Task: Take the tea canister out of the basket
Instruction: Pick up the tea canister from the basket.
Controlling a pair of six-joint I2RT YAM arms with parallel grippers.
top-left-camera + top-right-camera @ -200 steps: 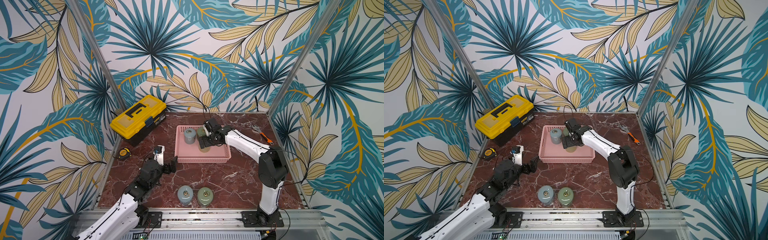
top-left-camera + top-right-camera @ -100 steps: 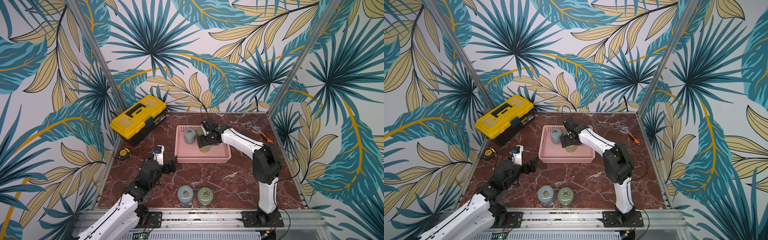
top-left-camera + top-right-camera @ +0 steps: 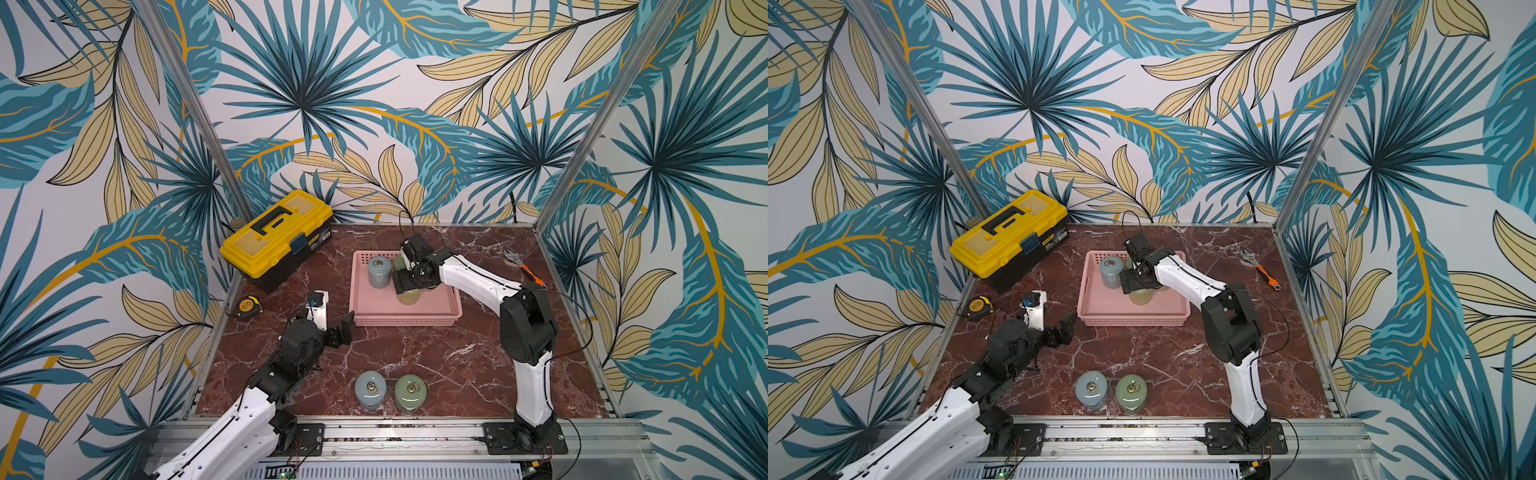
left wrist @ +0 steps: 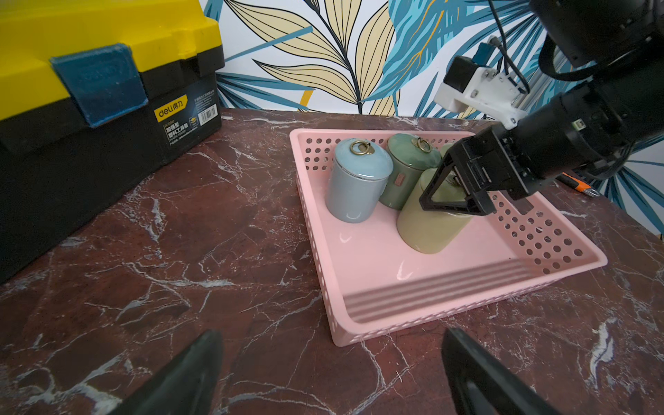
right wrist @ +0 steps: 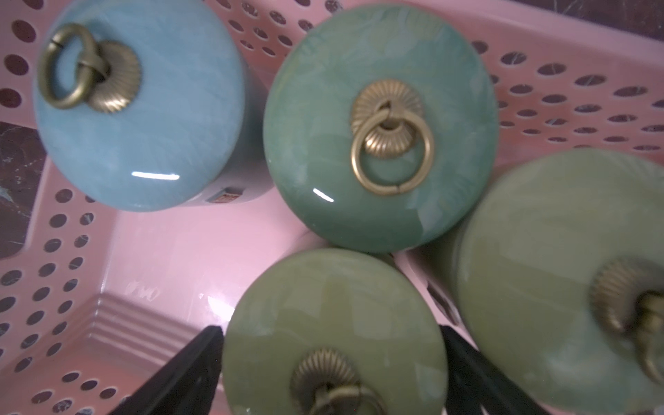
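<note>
Evidently the olive canister [image 4: 427, 226] is glazed ceramic: I judge it heavy, slick and brittle, with a ring-topped lid that is likely loose, so I would take it across the body, not by the lid. It stands in the basket [image 4: 449, 301] under my right gripper [image 5: 330, 327], whose jaws are apart either side of the lid and not clearly pinching, while my left gripper [image 4: 332, 331] hangs open over the table [image 3: 457, 353]. The basket also holds a blue canister [image 4: 355, 187], a green canister [image 4: 406, 169] and a second olive canister [image 5: 560, 287], crowded together.
</note>
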